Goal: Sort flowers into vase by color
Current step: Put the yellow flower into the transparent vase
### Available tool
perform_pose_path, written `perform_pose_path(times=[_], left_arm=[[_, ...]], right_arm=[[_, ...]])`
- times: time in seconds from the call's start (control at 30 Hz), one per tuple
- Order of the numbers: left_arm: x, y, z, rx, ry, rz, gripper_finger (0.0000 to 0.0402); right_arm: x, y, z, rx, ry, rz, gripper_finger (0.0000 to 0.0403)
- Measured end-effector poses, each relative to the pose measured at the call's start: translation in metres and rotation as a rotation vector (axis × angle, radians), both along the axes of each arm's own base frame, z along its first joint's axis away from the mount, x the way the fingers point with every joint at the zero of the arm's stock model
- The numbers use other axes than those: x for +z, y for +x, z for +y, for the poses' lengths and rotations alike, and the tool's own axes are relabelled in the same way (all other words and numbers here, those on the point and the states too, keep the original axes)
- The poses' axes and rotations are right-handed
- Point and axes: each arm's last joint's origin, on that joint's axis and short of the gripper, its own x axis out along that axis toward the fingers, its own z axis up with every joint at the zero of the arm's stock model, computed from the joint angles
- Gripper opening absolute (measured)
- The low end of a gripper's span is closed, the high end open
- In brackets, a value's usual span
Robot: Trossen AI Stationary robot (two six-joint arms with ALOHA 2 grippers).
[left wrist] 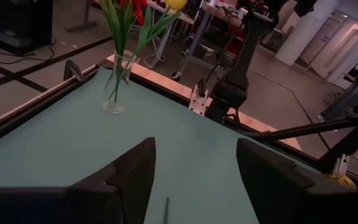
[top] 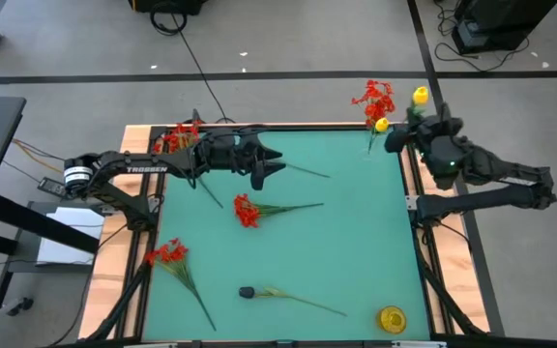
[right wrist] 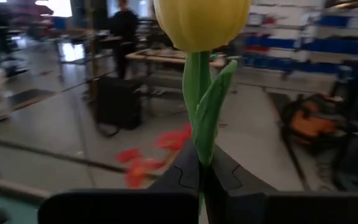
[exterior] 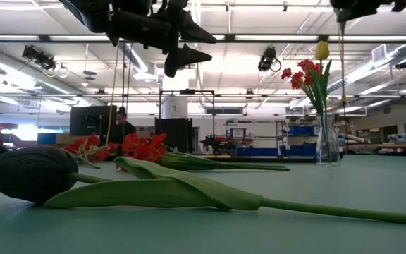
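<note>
Beyond the table's far right corner my right gripper [top: 421, 112] [right wrist: 201, 168] is shut on a yellow tulip [top: 420, 95] [right wrist: 201, 22]. Just left of it a glass vase [exterior: 328, 144] [left wrist: 115, 87] stands on the mat with red flowers [top: 373, 101] and a yellow one [exterior: 321, 49] in it. My left gripper [top: 271, 166] [left wrist: 194, 152] hovers open above the far middle of the mat, over a thin green stem [top: 307, 172]. Flat on the mat lie a red flower [top: 247, 211], a red bunch [top: 167, 253] and a dark-headed flower [top: 247, 291] [exterior: 30, 173]. My right gripper pinches the tulip's green stem [right wrist: 197, 146], a short way below the bloom, between its two fingers. The fingers lie level and cross the stem, pointing toward the far side. The tulip stands upright, bloom up, and its long stem [exterior: 342, 85] hangs below, clear of the table.
More red flowers [top: 177, 135] lie at the far left under my left arm. A yellow round thing [top: 392, 318] sits at the near right corner. Wooden rails [top: 114, 261] edge the mat. A person [right wrist: 124, 25] stands in the room beyond.
</note>
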Motion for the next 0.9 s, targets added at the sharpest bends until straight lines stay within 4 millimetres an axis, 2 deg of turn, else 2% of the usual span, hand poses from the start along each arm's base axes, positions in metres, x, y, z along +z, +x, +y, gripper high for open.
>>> perform_pose_path(times=[0.17, 0.33, 0.53, 0.9], left_arm=[[0.000, -0.001, 0.005, 0.015, 0.000, 0.000, 0.0229], [0.000, -0.005, 0.014, 0.045, 0.000, 0.000, 0.0229], [0.000, -0.008, 0.022, 0.073, 0.000, -0.001, 0.0229], [0.000, -0.010, 0.027, 0.090, 0.004, 0.002, 0.0229]], right_arm=[[0.005, -0.010, -0.005, -0.085, -0.021, -0.022, 0.0007], [0.004, -0.008, -0.014, -0.122, 0.001, -0.070, 0.0007], [0.001, 0.005, -0.029, -0.218, 0.009, -0.088, 0.0007], [-0.007, 0.034, -0.057, -0.228, 0.036, -0.072, 0.0005]])
